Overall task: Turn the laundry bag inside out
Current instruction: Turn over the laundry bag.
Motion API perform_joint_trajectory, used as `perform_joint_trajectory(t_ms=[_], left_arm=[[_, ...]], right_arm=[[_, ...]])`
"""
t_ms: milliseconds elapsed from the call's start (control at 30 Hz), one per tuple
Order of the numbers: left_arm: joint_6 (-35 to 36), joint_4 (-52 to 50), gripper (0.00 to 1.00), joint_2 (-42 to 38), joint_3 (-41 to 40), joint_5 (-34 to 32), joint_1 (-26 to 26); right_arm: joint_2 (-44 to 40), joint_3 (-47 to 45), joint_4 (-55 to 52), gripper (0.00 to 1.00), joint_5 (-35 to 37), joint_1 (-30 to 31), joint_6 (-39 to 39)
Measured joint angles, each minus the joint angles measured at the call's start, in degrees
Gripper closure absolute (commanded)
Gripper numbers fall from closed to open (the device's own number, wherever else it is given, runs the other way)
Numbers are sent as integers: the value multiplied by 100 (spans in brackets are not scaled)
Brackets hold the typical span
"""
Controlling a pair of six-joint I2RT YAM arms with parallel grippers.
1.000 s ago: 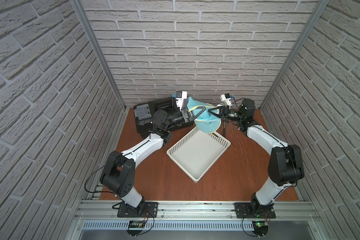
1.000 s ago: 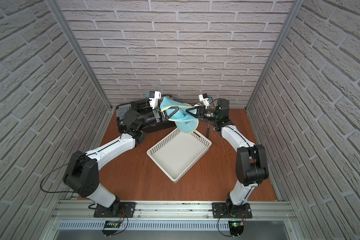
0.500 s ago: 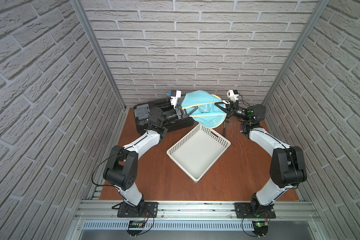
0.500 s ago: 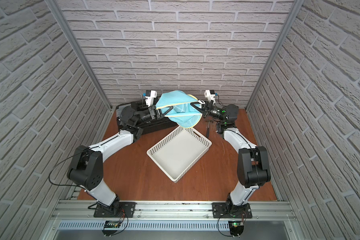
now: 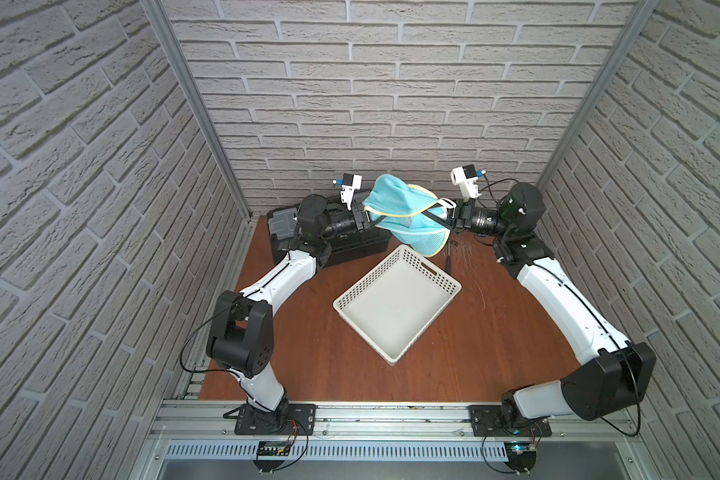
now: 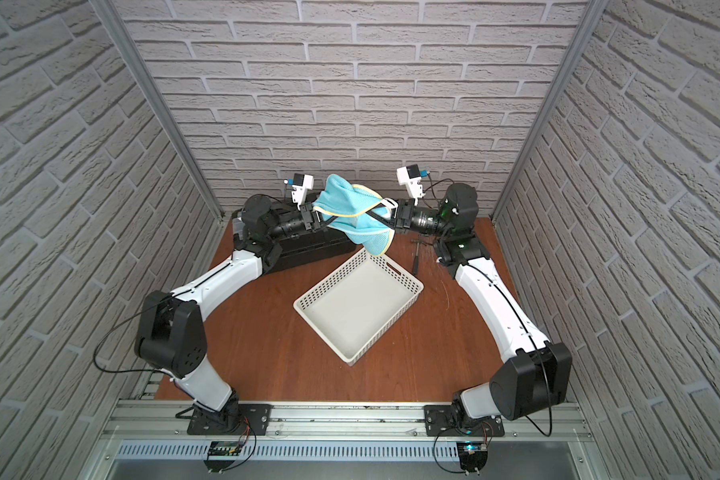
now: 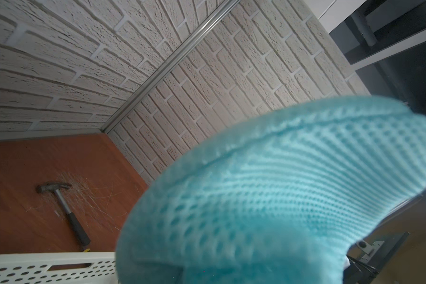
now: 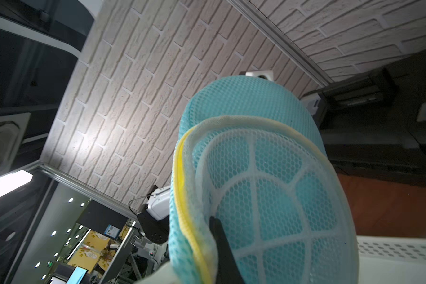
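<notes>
Grippers: left gripper [image 5: 368, 219] and right gripper [image 5: 440, 216], each pinched shut on opposite edges of laundry bag [image 5: 400, 208], held aloft between them over far corner of white basket [image 5: 362, 332]; hammer [image 7: 67, 211] on table [image 5: 300, 357] beside.

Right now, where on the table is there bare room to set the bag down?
Bare table lies between the white basket and the front rail, and between basket and right arm. The back is crowded: black case, hammer, and the laundry bag held near the basket's far corner.
</notes>
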Motion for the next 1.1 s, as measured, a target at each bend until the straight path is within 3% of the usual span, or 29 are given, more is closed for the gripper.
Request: perform_joint_trajectory(t_ms=[33,100,200,333,500,700,900,1100], left_arm=[[35,-114,95,0,9,4,0],[144,-387,78,17,57,22,-13],[431,-944,54,50,203,-11,-39],[1311,-2175,32,-7,424,-407,-149],[2728,-3919,3,-372,494,-1593,-492],[4304,-5128,2,-859,525,-3445,-1036],[6124,-5482,3,-1180,525,-5084,-1714],[7477,-5788,3,-1268,525,-4601,-1849]], right_arm=[[2,146,-531,97,79,22,-444],[4,310,-1510,97,177,44,-1303],[17,299,-2374,97,299,44,-1945],[50,299,-3067,97,450,44,-2415],[109,299,-3560,97,529,44,-2702],[146,299,-4022,97,588,39,-2885],[227,304,-4435,97,595,42,-3185],[299,382,-4981,97,769,59,-3571]])
